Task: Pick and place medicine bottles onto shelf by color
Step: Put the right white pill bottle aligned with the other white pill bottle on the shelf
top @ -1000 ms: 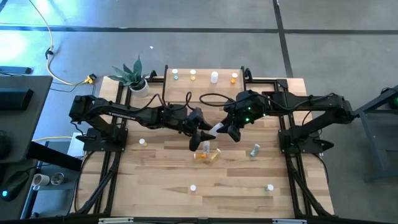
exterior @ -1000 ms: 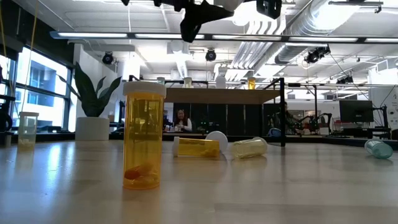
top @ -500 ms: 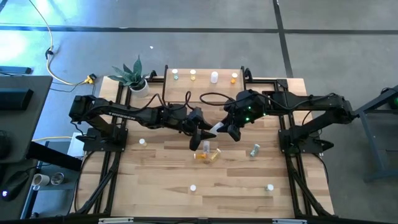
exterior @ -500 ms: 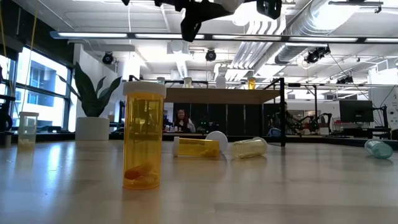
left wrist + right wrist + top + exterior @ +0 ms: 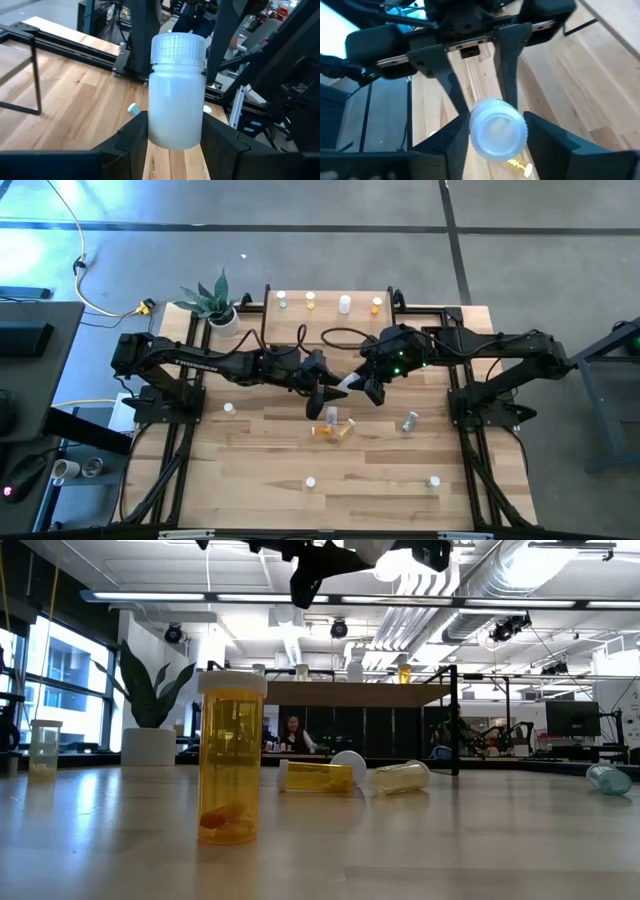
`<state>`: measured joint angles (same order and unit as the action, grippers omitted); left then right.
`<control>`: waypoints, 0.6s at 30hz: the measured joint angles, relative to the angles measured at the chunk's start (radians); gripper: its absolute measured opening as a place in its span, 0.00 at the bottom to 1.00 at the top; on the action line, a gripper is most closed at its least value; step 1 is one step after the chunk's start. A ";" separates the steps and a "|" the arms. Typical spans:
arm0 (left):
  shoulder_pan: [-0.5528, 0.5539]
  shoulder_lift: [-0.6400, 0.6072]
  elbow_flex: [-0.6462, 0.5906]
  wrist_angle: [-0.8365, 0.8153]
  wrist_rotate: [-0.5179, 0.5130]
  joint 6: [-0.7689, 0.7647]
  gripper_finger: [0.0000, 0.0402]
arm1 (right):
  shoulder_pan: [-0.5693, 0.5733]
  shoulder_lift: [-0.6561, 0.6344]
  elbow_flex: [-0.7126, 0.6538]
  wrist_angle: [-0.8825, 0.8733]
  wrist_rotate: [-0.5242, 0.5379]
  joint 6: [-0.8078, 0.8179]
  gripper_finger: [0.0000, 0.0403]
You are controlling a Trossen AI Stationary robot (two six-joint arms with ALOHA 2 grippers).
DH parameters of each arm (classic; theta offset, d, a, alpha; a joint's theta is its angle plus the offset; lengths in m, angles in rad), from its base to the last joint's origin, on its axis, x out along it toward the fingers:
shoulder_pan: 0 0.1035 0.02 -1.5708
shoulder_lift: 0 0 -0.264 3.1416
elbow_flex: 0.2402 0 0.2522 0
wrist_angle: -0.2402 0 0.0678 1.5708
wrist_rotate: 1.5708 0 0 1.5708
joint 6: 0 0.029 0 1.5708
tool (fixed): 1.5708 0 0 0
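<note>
A white bottle (image 5: 345,387) with a ribbed pale cap hangs high over the middle of the table between my two grippers. My left gripper (image 5: 333,393) is shut on the bottle's bottom end (image 5: 175,135). My right gripper (image 5: 364,387) faces it from the table's right. It is open, and its fingers stand on either side of the cap (image 5: 497,129) with narrow gaps. The shelf (image 5: 330,313) stands at the far edge and carries a green (image 5: 283,300), a yellow (image 5: 310,300), a white (image 5: 345,304) and an orange bottle (image 5: 376,305), all upright. My left gripper pinches the lower part of the white bottle's body (image 5: 172,140) between its two fingers, one finger (image 5: 132,137) on each side. The fingers come nearly level from the table's left. The bottle is lifted clear, and its cap end (image 5: 177,47) points toward my right gripper.
Under the grippers lie orange and yellow bottles (image 5: 331,426), and a green one (image 5: 409,421) lies to their right. Single bottles stand at the left (image 5: 229,408) and near the front (image 5: 311,481) (image 5: 434,481). A potted plant (image 5: 212,305) stands at the far left corner.
</note>
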<state>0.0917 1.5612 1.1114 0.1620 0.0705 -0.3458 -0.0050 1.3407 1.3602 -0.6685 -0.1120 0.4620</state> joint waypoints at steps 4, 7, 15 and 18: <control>0.000 0.000 0.000 0.000 -0.046 0.006 0.35 | -0.040 -0.007 -0.001 0.000 -0.010 0.001 0.51; 0.006 0.000 0.000 0.003 -0.079 0.007 0.35 | -0.078 -0.020 -0.001 0.001 -0.015 0.005 0.53; 0.029 0.000 0.000 0.003 -0.129 0.027 0.36 | -0.165 -0.072 -0.001 0.059 0.000 -0.003 0.54; 0.037 0.000 0.000 0.018 -0.186 0.075 0.36 | -0.196 -0.084 -0.001 0.110 0.017 -0.026 0.54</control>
<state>0.1286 1.5608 1.1114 0.1803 -0.1151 -0.2706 -0.2007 1.2571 1.3594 -0.5590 -0.0950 0.4361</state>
